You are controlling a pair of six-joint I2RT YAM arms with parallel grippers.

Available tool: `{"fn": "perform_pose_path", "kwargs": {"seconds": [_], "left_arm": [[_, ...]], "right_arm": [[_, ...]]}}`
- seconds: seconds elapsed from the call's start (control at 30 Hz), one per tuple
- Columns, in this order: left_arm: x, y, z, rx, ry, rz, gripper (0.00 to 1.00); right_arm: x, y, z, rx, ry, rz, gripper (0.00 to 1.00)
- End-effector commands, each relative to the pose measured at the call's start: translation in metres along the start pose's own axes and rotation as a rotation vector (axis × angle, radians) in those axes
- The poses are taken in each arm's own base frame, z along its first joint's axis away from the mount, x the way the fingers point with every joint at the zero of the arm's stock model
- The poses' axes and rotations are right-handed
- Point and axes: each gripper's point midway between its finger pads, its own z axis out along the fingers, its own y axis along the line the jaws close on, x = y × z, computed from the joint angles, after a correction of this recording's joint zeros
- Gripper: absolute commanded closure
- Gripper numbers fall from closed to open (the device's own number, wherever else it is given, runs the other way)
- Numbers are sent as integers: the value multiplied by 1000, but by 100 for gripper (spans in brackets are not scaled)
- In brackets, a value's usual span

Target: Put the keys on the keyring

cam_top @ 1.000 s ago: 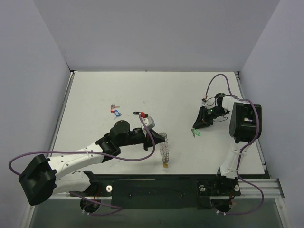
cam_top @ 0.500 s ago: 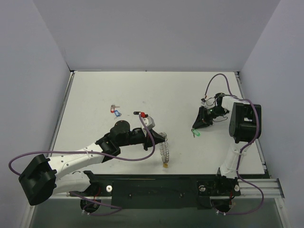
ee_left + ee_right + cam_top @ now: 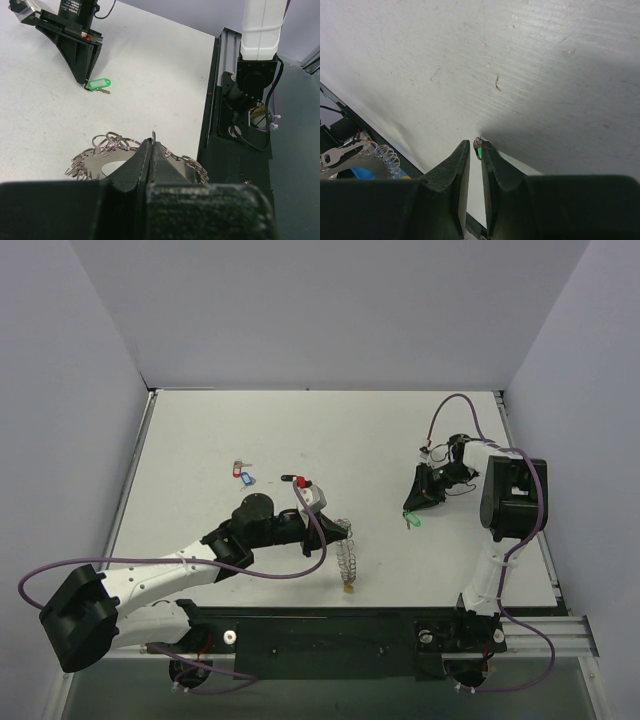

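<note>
Right gripper (image 3: 475, 148): jaws drawn almost together on the ringed end of the green key (image 3: 97, 84); a sliver of green shows between the fingers in the wrist view.
Left gripper (image 3: 152, 145): clamped tight on the keyring (image 3: 112, 143) and holding it upright near the front edge of the table (image 3: 350, 430).
Yellow tag (image 3: 348, 588): hangs at the ring's lowest point; whether it touches the surface cannot be told.
Green key's place: right of centre on the table, well apart from the keyring; whether it has left the surface cannot be told.
Other keys: red and blue keys (image 3: 242, 475) lie loose beyond the left arm.
Step in hand: by the look of it, picking up the green key, with the ring held ready on the other side.
Next move: likely a lift and a carry across to the ring, then lining the key's small ring up with one of the fringe loops. That is fine work, since the key is tiny and pinched only at its very end, where it could pivot or slip.
</note>
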Motion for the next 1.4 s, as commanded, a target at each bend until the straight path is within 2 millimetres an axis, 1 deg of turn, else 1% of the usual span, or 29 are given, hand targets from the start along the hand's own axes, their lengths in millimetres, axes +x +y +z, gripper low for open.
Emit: {"fn": "perform_pose_path", "kwargs": {"seconds": [0.0,0.27,0.6,0.73,1.27,1.37], "left_arm": [[-27,-7,3,23,-72,27,100],[-25,-6,2,20,-69,25,100],[-26,-6,3,19,-70,26,100],[-25,-7,3,20,-67,24,100],[-24,-7,3,23,-64,22,100],[-25,-6,3,20,-64,22,100]], "right_arm": [[3,-2,0,22,32,13,88],[4,-4,2,42,37,11,89],[4,5,-2,0,37,-8,89],[4,5,-2,-3,38,-10,90],[6,1,0,19,51,-4,94],[6,1,0,19,54,-5,98]]}}
